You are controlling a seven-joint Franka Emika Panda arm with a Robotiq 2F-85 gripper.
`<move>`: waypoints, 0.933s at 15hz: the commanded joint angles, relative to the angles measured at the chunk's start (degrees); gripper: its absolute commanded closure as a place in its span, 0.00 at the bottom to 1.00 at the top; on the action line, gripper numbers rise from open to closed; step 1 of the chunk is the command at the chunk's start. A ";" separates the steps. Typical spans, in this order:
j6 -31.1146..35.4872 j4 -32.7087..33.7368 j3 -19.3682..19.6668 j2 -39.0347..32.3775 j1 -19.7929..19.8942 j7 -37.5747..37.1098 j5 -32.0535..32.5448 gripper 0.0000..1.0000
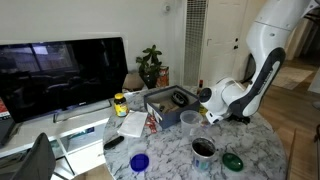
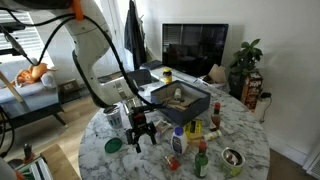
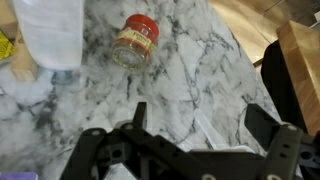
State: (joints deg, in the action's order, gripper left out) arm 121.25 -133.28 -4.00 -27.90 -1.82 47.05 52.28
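Note:
My gripper [image 3: 200, 120] is open and empty, fingers pointing down just above the marble table [image 3: 190, 70]. It shows in both exterior views [image 1: 212, 118] [image 2: 143, 135]. A small jar with a red lid [image 3: 135, 40] lies on its side on the table ahead of the fingers, apart from them. A white bottle [image 3: 50, 35] stands beside the jar. A pale strip on the marble lies between the fingers; I cannot tell what it is.
On the round table are a dark open box [image 1: 165, 100] [image 2: 180, 97], a clear cup [image 1: 190, 120], a white tub with dark insides [image 1: 203, 150], a green lid [image 1: 233, 160] [image 2: 113, 146], a blue lid [image 1: 139, 162] and several bottles [image 2: 195, 140]. A TV [image 1: 60, 70] and a plant [image 1: 152, 65] stand behind.

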 commanded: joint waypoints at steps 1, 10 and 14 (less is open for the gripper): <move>0.33 -6.05 -1.57 9.35 1.96 3.18 -2.26 0.00; 0.88 -14.37 -1.84 34.78 0.73 2.84 -29.48 0.00; 0.18 -17.12 -0.63 46.72 -1.36 -0.34 -37.34 0.00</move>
State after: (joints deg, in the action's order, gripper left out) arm 121.85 -145.45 -5.96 8.18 -1.02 49.08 20.23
